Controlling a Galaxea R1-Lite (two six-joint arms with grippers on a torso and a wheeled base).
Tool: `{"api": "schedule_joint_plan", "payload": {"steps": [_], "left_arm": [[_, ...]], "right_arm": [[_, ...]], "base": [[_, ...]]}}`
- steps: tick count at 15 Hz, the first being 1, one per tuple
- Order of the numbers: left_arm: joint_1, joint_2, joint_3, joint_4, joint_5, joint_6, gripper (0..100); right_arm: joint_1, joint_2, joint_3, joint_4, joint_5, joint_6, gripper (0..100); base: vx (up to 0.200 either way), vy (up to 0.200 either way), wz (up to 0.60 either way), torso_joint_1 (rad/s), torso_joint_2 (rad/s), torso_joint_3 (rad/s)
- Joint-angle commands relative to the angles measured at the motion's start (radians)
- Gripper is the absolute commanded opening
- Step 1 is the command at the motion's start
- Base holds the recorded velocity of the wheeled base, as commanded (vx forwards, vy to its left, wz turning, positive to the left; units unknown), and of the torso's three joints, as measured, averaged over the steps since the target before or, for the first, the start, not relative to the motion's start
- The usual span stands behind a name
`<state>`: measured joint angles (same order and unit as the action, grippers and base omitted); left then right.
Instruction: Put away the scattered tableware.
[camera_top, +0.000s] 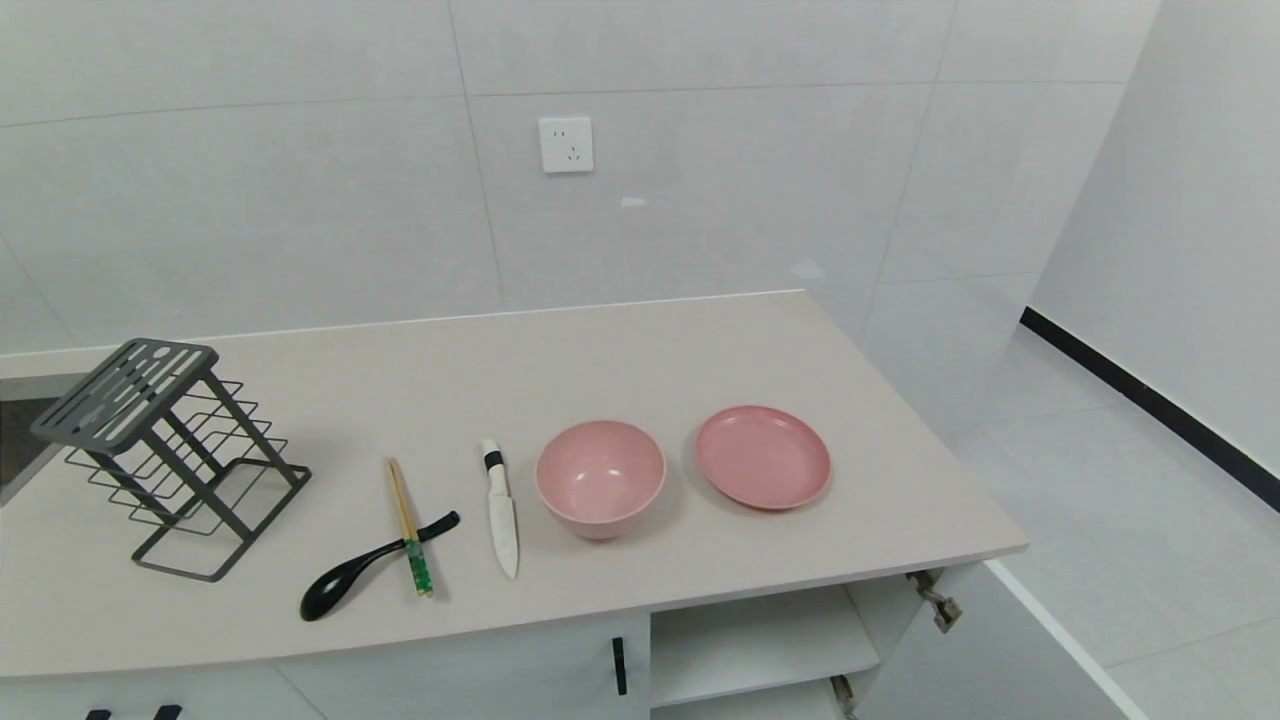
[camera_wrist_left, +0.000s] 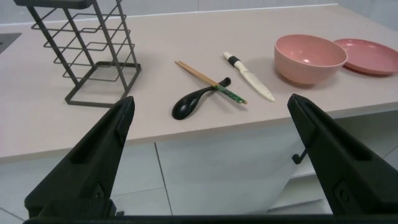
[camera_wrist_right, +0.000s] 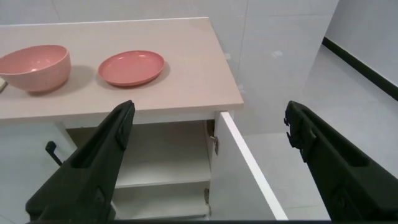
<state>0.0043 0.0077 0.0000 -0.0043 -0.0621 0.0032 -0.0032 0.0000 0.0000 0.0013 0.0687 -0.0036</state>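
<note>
Left claw (camera_wrist_left: 209, 99) and right claw (camera_wrist_right: 208, 106) gape apart, seemingly readied for grasping; the round pink plastic bowl (camera_top: 600, 480) sits at nine o'clock of the flat pink plate (camera_top: 763, 456).

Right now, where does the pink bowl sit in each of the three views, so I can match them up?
Head view: the pink bowl stands upright on the counter, between the white knife and the pink plate.
Left wrist view: the bowl is past the knife, with the plate just beyond.
Right wrist view: the bowl is beside the plate, above the open cabinet.
Shared landmark: the pink plate beside the bowl.
</note>
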Motion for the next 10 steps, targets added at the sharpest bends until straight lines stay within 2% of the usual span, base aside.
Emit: {"api": "schedule_joint_plan", "payload": {"steps": [1, 9, 10], "left_arm": [[0.0, 0.002, 0.0, 0.0, 0.001, 0.001, 100], [-0.001, -0.006, 0.0, 0.001, -0.001, 0.0, 100], [-0.001, -0.006, 0.0, 0.0, -0.001, 0.0, 100]], "right_arm": [[0.0, 0.0, 0.0, 0.0, 0.0, -0.001, 100], [0.0, 0.0, 0.0, 0.0, 0.003, -0.007, 100], [0.0, 0.0, 0.0, -0.052, 0.01, -0.012, 100]], "base": [[0.2, 0.0, 0.0, -0.007, -0.02, -0.002], [0.0, 0.0, 0.0, 0.0, 0.0, 0.0], [0.0, 0.0, 0.0, 0.0, 0.0, 0.0]]}}
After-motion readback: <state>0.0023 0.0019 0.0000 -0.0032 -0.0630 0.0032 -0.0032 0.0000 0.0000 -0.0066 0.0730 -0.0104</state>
